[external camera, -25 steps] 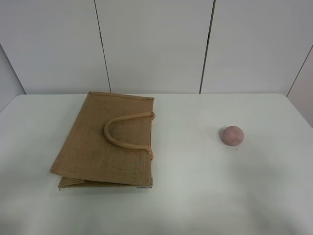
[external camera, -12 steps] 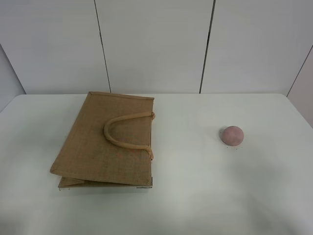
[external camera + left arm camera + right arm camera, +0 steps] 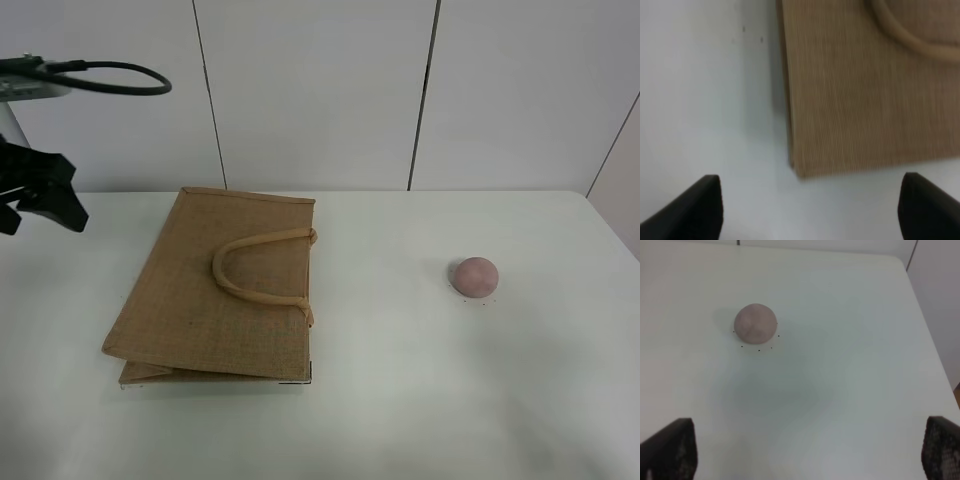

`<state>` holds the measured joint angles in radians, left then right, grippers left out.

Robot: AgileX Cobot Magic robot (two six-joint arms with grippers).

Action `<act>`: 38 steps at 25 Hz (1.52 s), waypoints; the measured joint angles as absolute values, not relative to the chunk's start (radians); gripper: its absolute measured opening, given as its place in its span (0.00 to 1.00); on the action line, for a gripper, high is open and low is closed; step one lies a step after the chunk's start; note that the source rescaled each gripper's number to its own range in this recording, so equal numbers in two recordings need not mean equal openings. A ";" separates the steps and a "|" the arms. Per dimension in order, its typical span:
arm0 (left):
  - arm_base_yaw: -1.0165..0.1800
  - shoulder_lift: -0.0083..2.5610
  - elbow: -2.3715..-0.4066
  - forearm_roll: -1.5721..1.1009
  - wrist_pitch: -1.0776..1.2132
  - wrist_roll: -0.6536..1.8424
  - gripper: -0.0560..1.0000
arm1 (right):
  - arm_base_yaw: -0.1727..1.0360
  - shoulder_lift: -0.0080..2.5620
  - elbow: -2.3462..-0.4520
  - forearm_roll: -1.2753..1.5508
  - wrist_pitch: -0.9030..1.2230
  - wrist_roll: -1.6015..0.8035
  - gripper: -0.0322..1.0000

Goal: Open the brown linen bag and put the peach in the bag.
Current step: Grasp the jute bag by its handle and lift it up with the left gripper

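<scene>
The brown linen bag lies flat and closed on the white table, left of the middle, with a beige loop handle on top. The peach sits alone on the right side of the table. My left gripper hangs open and empty above the table's far left, clear of the bag. In the left wrist view its jaws stand wide apart, with a corner of the bag beyond them. My right gripper is open and empty, short of the peach. It is out of the exterior view.
White wall panels stand behind the table. The table's right edge lies well to the right of the peach. A black cable loops off the left arm.
My left arm has come into the exterior view at the far left; it was out of view before. The bag and the peach have not moved.
</scene>
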<state>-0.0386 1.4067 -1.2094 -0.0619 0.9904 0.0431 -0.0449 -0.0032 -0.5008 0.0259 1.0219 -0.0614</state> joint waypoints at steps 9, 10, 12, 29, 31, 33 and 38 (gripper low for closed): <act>-0.112 1.779 -1.469 -0.059 0.984 -0.018 1.00 | -0.045 -0.003 -0.501 0.026 1.022 -0.061 1.00; -0.137 1.808 -1.487 -0.059 0.983 -0.031 1.00 | -0.045 -0.003 -0.501 0.026 1.022 -0.061 1.00; -0.190 1.853 -1.513 -0.059 0.974 -0.049 1.00 | -0.045 -0.003 -0.501 0.026 1.022 -0.061 1.00; -0.334 2.126 -1.694 0.057 0.965 -0.218 1.00 | -0.045 -0.003 -0.501 0.026 1.022 -0.061 1.00; -0.334 2.140 -1.694 0.058 0.964 -0.218 1.00 | -0.045 -0.003 -0.501 0.026 1.022 -0.061 1.00; -0.334 2.159 -1.695 0.057 0.959 -0.218 1.00 | -0.045 -0.003 -0.501 0.026 1.022 -0.061 1.00; -0.334 2.196 -1.695 0.066 0.884 -0.218 1.00 | -0.045 -0.003 -0.501 0.026 1.022 -0.061 1.00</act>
<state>-0.3339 2.1963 -1.6954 0.0659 0.8836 -0.2183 -0.0449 -0.0032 -0.5008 0.0259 1.0219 -0.0614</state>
